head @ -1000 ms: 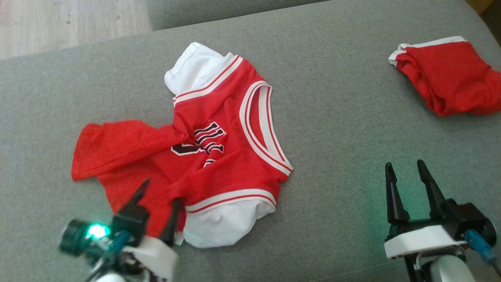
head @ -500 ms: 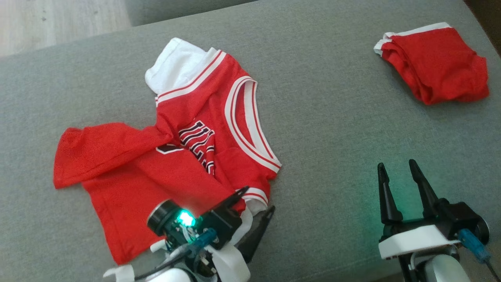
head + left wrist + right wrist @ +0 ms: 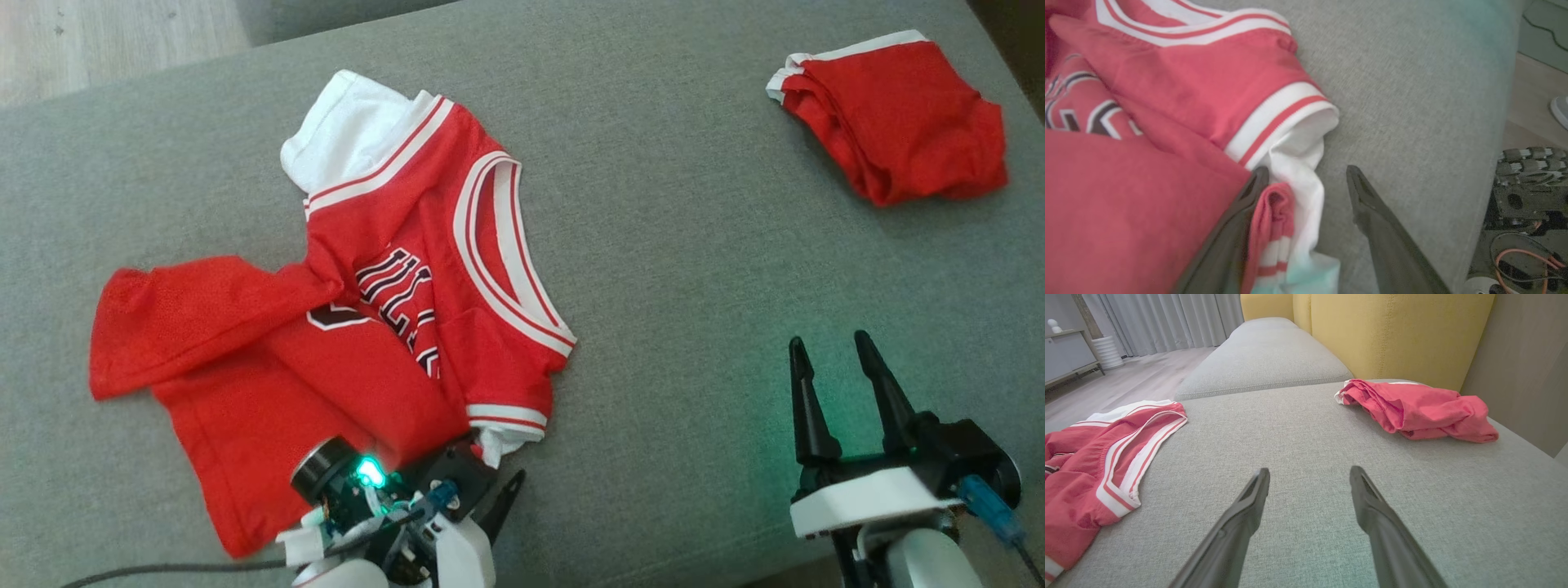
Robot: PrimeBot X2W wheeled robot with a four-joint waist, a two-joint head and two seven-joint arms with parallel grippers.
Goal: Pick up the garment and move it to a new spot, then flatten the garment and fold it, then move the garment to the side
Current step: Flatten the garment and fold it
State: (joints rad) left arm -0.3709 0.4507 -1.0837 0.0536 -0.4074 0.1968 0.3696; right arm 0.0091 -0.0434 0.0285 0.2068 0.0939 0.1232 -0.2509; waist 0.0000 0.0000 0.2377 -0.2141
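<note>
My left gripper [image 3: 1307, 171] sits at the near sleeve of the red jersey [image 3: 392, 269], fingers spread, with white sleeve cloth lying between them. The jersey lies rumpled on the grey sofa cushion [image 3: 694, 245]. My right gripper [image 3: 829, 341] hovers, fingers apart, over the cushion, well apart from a folded red garment [image 3: 898, 114].
</note>
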